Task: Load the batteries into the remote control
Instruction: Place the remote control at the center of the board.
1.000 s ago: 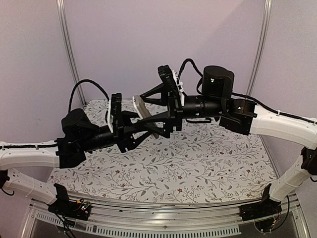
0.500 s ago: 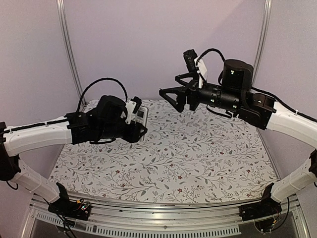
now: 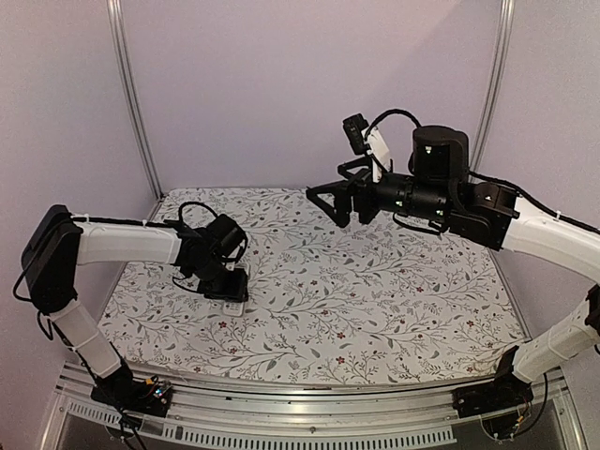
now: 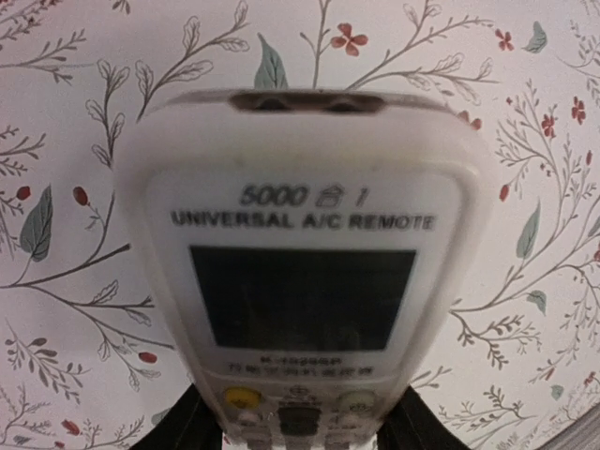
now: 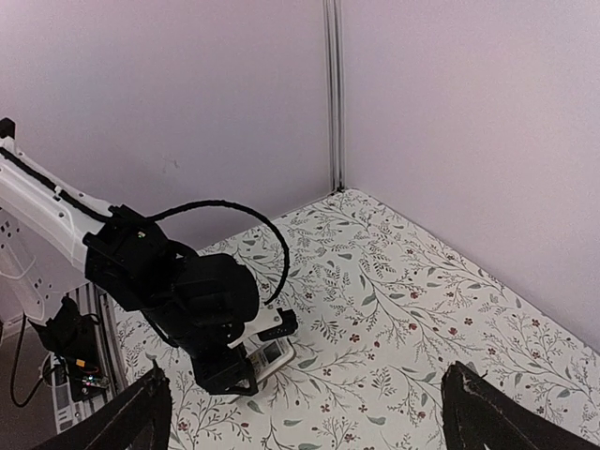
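Observation:
The white remote control (image 4: 300, 187) lies face up, display and buttons showing, down at the floral cloth on the table's left side (image 3: 232, 304). My left gripper (image 3: 228, 287) is shut on its button end, one black finger (image 4: 183, 429) on each side. In the right wrist view the remote (image 5: 274, 352) peeks out from under the left gripper (image 5: 225, 375). My right gripper (image 3: 328, 201) hangs high over the back middle of the table, open, with nothing between its fingers (image 5: 141, 417). The batteries are out of view.
A floral cloth (image 3: 375, 300) covers the table, which is walled in by purple panels with metal posts (image 3: 131, 103). A metal rail (image 3: 300, 412) runs along the near edge. The left arm's black cable (image 5: 253, 220) loops above its wrist.
My left arm has swung down from mid-air to the cloth at the left, carrying the remote. The right gripper has pulled away from the remote, to the right, and stays open.

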Controlling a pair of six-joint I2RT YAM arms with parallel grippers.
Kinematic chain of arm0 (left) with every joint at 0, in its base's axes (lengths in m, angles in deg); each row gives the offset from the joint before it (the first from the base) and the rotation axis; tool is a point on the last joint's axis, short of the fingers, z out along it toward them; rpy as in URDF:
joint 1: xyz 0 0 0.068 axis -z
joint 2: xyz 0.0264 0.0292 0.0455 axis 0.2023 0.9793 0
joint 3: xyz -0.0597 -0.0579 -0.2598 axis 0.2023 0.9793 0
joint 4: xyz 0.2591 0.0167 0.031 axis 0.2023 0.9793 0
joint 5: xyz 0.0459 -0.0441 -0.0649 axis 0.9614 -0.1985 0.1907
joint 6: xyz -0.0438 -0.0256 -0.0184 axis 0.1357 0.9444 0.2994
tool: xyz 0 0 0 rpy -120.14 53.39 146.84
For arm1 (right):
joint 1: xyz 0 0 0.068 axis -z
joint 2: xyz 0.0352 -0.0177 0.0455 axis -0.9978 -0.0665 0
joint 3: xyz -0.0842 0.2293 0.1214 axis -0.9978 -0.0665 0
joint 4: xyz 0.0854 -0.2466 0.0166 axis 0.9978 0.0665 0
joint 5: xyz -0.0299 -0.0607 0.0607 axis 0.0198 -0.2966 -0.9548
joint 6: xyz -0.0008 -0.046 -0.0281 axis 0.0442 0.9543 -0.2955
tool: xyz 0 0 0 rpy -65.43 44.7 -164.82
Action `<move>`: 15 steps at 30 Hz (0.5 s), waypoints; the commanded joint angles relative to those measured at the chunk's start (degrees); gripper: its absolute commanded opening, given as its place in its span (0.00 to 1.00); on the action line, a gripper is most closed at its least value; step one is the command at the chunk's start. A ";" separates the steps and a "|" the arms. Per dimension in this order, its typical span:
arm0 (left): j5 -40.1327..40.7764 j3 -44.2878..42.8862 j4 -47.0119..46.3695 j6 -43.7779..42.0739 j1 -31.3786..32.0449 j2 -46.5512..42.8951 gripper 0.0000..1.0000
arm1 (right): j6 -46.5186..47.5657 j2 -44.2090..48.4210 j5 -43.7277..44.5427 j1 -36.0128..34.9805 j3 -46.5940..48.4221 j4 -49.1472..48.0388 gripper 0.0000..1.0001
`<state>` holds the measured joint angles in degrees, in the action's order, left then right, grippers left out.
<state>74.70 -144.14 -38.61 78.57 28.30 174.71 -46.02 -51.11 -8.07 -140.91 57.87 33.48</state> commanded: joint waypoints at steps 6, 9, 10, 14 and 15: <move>-7.26 1.84 -2.55 3.13 -3.00 4.80 0.14 | 0.32 2.74 0.94 0.12 -2.31 0.40 0.99; -8.16 2.44 -3.74 2.88 -3.83 7.48 0.21 | 0.46 2.80 0.90 0.02 -2.36 0.31 0.99; -8.25 2.78 -4.27 2.93 -4.32 8.28 0.22 | 0.55 2.82 0.83 0.05 -2.43 0.23 0.99; -8.86 3.24 -5.20 3.92 -6.06 9.40 0.27 | 0.64 3.09 0.65 0.05 -2.73 0.19 0.99; -8.99 3.36 -5.66 4.20 -6.12 9.13 0.30 | 0.57 3.17 0.72 0.11 -2.80 0.19 0.99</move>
<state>66.00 -143.07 -43.01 81.65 23.82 180.15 -45.80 -49.58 -7.98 -140.91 55.96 33.74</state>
